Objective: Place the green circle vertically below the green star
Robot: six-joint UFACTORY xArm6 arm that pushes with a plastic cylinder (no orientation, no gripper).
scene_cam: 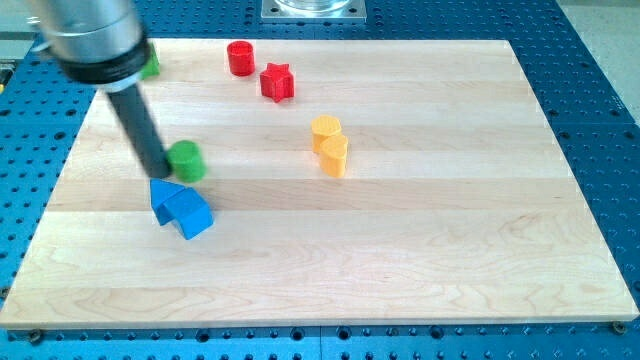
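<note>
Board (420,250): my tip (160,172) touches green circle (186,159).

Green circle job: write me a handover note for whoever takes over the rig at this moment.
My tip sits against the left side of the green circular block, at the wooden board's left part.
The green star-shaped block lies near the top-left corner, mostly hidden behind the arm.
Two blue blocks, touching each other, lie just below the circle.
Done: the circle already lies lower than the star, a little to its right.
Left: nudge the circle leftward until it lines up straight under the star, avoiding the blue blocks.
</note>
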